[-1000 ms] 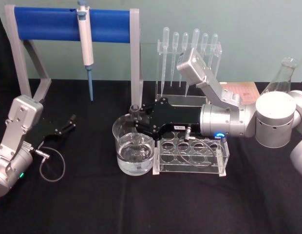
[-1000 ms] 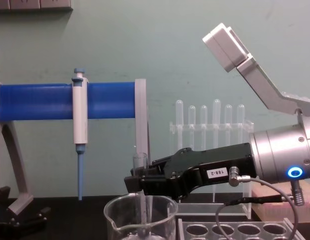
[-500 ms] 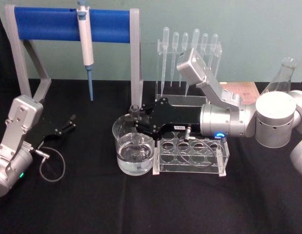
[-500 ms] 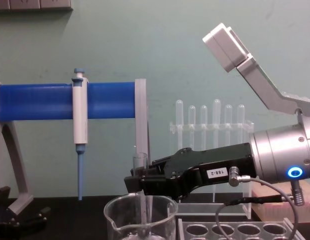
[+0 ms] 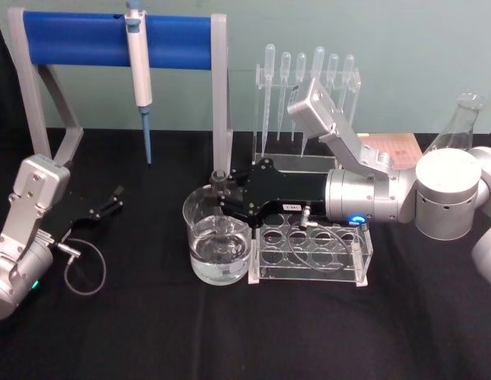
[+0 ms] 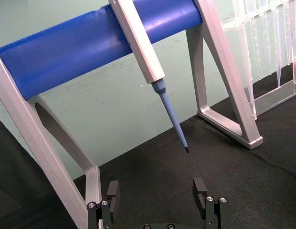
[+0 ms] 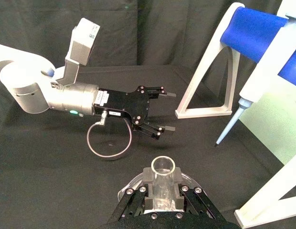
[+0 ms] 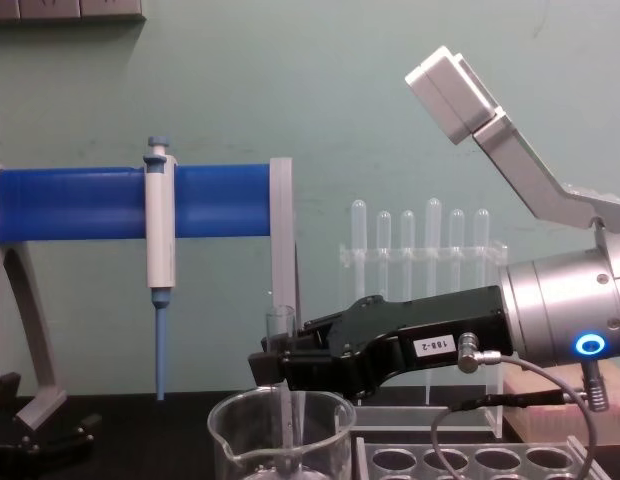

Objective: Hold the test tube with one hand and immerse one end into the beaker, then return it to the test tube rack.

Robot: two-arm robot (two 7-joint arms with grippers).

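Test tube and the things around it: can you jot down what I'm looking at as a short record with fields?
Test tube: upright, lower end down inside the beaker
Holder: right gripper, shut on the tube near its rim
Beaker: holds clear liquid, stands beside the rack
Rack: visible holes empty
Left gripper: open, idle on the robot's left side

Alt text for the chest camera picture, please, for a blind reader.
The right gripper, reaching in from the right, holds a test tube upright, its lower end inside the beaker. Behind, a pipettor hangs on a blue bar; the left gripper rests at lower left.
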